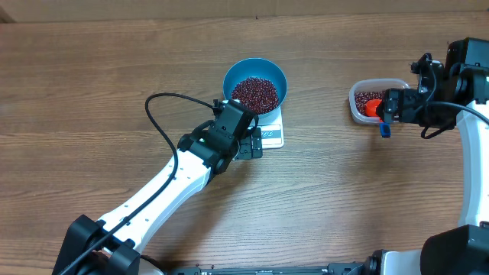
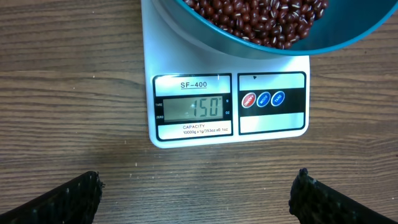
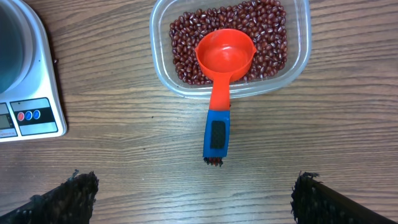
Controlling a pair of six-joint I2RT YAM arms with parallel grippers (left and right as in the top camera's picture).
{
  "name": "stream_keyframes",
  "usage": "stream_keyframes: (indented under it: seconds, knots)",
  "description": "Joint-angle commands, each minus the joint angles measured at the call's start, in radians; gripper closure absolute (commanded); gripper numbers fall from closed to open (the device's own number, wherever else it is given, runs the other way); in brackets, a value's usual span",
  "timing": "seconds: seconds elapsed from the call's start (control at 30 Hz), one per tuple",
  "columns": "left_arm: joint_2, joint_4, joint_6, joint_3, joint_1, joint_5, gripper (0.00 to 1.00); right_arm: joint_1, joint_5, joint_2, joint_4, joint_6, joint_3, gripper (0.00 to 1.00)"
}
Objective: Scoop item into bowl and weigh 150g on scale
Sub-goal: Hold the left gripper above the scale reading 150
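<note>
Beans (image 1: 255, 93) fill the bowl (image 1: 257, 67) on the scale (image 2: 235, 106); left claw (image 2: 198, 176) and right claw (image 3: 196, 177) both gape empty.

Open tabletop (image 1: 321, 153) between scale (image 1: 273, 137) and tub (image 1: 354, 100) gives passage; scoop handle (image 3: 217, 127) juts out over tub's near rim

Blue bowl (image 1: 255, 67), upright on white scale (image 2: 230, 106), holds red-brown beans (image 1: 254, 93); display reads 150.
</note>
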Motion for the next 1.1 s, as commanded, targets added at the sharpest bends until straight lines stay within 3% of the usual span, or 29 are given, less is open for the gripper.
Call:
stream_keyframes:
  seconds: [0.0, 1.07]
  knots:
    - [0.009, -0.003, -0.002, -0.002, -0.003, -0.013, 0.01, -0.003, -0.002, -0.008, 0.002, -0.007, 0.021, 0.00]
    - [-0.014, -0.051, -0.001, -0.002, -0.002, -0.014, 0.01, -0.003, -0.002, -0.008, 0.002, -0.007, 0.021, 0.00]
